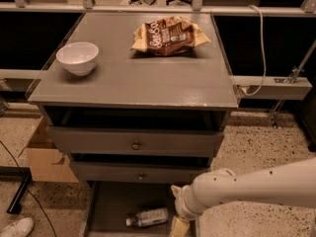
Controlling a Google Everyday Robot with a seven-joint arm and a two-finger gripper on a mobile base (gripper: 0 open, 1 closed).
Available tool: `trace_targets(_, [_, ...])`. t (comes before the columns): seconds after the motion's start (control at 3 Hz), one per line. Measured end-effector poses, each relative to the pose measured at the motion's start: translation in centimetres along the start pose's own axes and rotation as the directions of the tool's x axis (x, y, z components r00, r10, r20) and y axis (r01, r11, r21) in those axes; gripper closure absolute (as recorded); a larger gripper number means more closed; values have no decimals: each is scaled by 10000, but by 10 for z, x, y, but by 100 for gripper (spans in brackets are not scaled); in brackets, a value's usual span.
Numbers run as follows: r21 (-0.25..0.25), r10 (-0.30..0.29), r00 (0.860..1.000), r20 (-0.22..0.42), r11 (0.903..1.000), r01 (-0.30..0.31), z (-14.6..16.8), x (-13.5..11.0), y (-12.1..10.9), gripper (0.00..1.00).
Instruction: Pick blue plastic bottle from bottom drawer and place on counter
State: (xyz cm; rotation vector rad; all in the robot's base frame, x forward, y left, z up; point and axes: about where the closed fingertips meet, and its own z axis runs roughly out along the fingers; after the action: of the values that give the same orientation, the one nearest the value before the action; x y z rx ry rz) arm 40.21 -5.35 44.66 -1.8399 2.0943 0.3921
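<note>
The blue plastic bottle (pixel 146 217) lies on its side on the floor of the open bottom drawer (pixel 111 201), white cap to the left. My gripper (pixel 179 224) is low at the drawer's right side, just right of the bottle and apart from it, at the end of my white arm (pixel 247 189) that reaches in from the right. The gripper's lower part runs off the picture's bottom edge. The grey counter (pixel 148 80) is the cabinet's top, above.
A white bowl (pixel 77 57) stands at the counter's left and a brown snack bag (pixel 169 35) at its back. Two upper drawers with knobs (pixel 136 144) are slightly open. A cardboard box (pixel 44 157) and a shoe (pixel 17 227) are on the floor at left.
</note>
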Motion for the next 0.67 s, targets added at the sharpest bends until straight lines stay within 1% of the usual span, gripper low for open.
trace_targets(0.33, [-486,-391,9986,346,9980,408,50,-6,-3,0])
trace_targets(0.67, [-583,-403,9983,420,9974,428,58,-6,-1,0])
